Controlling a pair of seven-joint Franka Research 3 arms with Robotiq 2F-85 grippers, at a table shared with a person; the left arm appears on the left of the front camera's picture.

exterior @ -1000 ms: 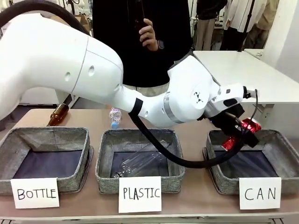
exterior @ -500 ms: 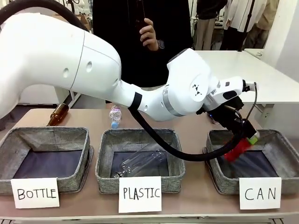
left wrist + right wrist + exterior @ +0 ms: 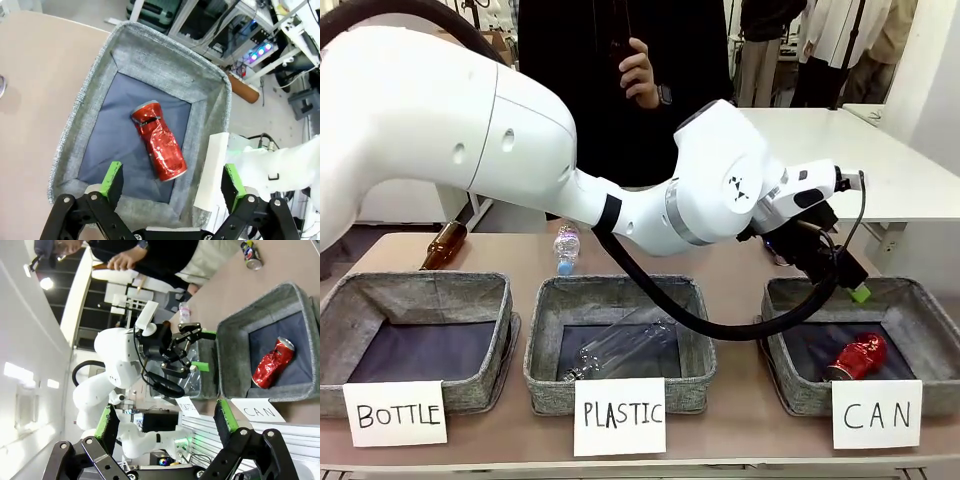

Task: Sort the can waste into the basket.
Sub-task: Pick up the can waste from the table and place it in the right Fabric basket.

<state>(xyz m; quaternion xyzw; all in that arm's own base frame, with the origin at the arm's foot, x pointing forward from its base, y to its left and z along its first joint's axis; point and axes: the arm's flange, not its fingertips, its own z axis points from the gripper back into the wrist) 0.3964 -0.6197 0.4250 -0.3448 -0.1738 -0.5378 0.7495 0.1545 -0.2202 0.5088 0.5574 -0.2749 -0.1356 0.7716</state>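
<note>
Done: red can [image 3: 159, 148] in basket [image 3: 165, 57].
To do: blue can [image 3: 251, 256] on table [image 3: 295, 270], 12 o'clock of basket.
Jaws: left gripper [image 3: 171, 175], right gripper [image 3: 165, 415] wide, empty.

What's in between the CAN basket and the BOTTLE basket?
The PLASTIC basket, with a clear plastic bottle lying in it, sits between the CAN basket and the BOTTLE basket, as the front view shows.

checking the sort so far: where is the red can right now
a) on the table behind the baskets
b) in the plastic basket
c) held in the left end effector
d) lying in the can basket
d: the red can lies on its side on the dark lining of the CAN basket, with the left end effector open above it.
</note>
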